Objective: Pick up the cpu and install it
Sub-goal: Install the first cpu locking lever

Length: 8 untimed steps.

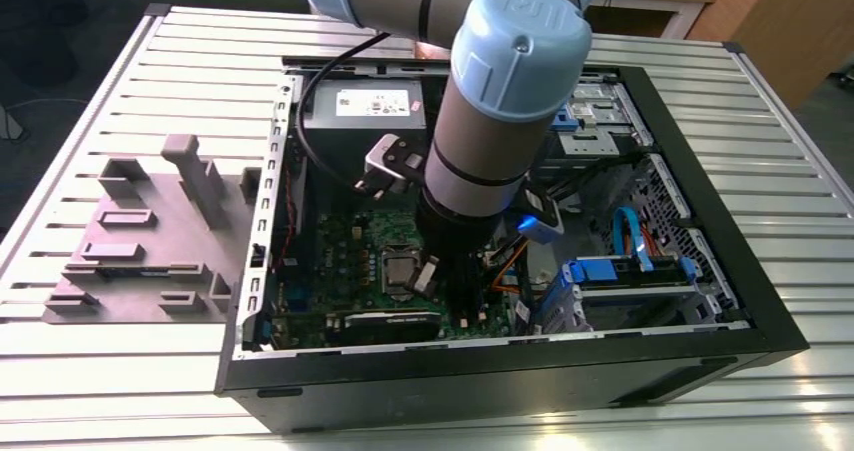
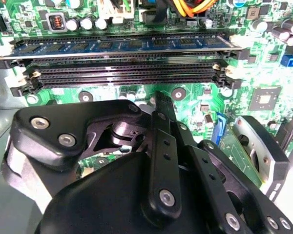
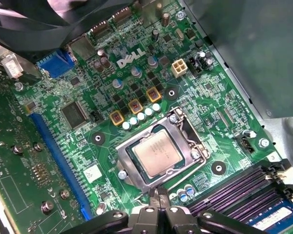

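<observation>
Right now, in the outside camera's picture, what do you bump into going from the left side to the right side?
Grey plastic tray → green motherboard → robot arm → blue drive bracket → the computer case's black wall.

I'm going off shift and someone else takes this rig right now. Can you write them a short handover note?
Gripper: low inside the open PC case, over the motherboard, fingers shut together with nothing between them.
The cpu: lies flat in the socket, inside the metal socket frame, just beyond the fingertips.
Done: cpu is off the grey tray and in the socket.
Left: I cannot tell whether the frame is latched; check.
</observation>
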Each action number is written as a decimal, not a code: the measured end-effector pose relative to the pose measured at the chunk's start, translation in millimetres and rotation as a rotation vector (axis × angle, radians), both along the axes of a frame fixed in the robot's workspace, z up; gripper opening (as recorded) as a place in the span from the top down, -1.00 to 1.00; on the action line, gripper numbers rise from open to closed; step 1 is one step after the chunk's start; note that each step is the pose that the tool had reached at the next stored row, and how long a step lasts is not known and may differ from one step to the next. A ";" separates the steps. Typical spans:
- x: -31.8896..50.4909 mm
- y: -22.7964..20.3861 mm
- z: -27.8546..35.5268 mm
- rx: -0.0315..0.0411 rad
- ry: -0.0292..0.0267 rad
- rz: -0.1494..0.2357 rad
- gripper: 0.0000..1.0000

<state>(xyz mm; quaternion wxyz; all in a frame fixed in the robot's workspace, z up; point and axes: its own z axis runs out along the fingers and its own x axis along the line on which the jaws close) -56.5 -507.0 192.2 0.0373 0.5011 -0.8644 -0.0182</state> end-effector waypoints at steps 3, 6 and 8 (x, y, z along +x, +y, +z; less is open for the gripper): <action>0.0 0.0 3.3 -0.0001 0.0000 0.000 0.80; 0.1 0.1 4.2 0.0001 -0.0001 0.000 0.80; 1.1 -0.2 4.4 -0.0002 0.0001 0.000 0.80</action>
